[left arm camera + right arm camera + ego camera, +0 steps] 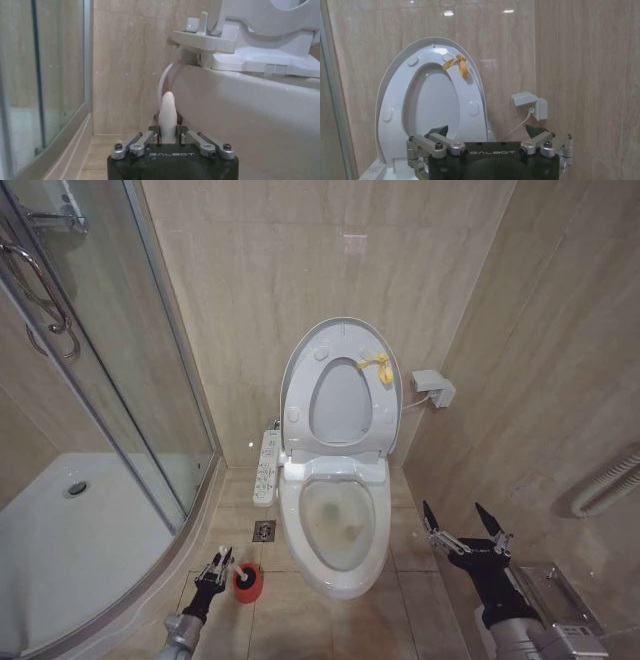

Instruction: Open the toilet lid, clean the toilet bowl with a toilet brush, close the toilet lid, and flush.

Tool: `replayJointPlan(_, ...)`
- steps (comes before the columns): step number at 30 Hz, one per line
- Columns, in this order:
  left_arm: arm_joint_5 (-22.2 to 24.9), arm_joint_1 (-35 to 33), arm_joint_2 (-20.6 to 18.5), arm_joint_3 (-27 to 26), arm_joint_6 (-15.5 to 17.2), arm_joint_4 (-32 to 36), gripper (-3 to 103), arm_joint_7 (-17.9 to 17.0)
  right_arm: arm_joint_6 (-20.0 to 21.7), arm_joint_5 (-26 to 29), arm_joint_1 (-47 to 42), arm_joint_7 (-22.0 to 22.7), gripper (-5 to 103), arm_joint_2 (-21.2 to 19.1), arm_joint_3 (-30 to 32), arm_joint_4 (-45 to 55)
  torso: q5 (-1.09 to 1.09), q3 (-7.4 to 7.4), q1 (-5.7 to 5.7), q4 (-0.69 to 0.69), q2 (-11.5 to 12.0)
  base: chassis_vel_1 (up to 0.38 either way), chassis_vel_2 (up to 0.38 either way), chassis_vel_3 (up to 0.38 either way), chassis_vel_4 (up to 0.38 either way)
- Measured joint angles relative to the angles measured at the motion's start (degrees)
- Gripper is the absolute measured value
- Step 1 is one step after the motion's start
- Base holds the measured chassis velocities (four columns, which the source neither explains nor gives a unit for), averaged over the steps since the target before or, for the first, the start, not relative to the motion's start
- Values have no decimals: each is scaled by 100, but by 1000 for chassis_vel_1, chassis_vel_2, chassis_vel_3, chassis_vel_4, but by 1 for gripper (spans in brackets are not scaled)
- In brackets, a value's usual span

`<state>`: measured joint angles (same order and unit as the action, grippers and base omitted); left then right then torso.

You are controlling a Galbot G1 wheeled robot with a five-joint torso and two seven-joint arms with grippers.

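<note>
Left claw (216,565) clamped low; right claw (465,525) raised, fingers spread.

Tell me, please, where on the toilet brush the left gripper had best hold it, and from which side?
Hold the toilet brush on its thin white handle, near the top, coming from the side. It stands upright in the red holder left of the toilet bowl, head buried. The left gripper already looks shut on it there.

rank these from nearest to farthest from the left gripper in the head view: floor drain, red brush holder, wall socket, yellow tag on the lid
1. red brush holder, right beside the left gripper
2. floor drain, just ahead on the floor
3. yellow tag, up on the raised toilet lid
4. wall socket, right wall
</note>
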<state>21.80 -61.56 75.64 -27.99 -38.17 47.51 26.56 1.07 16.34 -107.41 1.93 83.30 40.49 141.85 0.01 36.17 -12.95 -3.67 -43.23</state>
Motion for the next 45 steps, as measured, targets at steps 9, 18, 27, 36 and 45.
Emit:
replayJointPlan(9, -39, -420, -103, -166, 130, 366, 20, 1, 0, 0, 0, 0, 100, 0, 0, 0, -1, 0, 0, 0, 0, 0, 0, 0, 0)
replayJointPlan(18, -41, -653, -136, -266, 237, 708, 20, 0, 0, 0, 0, 0, 100, 0, 0, 0, -2, 1, -1, 0, 0, 0, 0, 0, 0)
replayJointPlan(27, -99, -949, -187, -440, 308, 1193, 20, -3, 0, 0, 0, 0, 100, 0, 0, 0, -1, 1, -1, 0, 1, 0, 0, 0, 0)
replayJointPlan(36, -401, -1041, -285, -666, 286, 1475, 20, 2, 0, 0, 0, 0, 100, 0, 0, 0, -1, 1, -1, 1, 1, 0, 0, 0, 0)
replayJointPlan(45, -506, -1072, -354, -669, 279, 1981, 20, 43, 0, 0, 0, 0, 100, -1, 0, 0, -1, 1, -1, 0, 1, 0, 0, 0, 0)
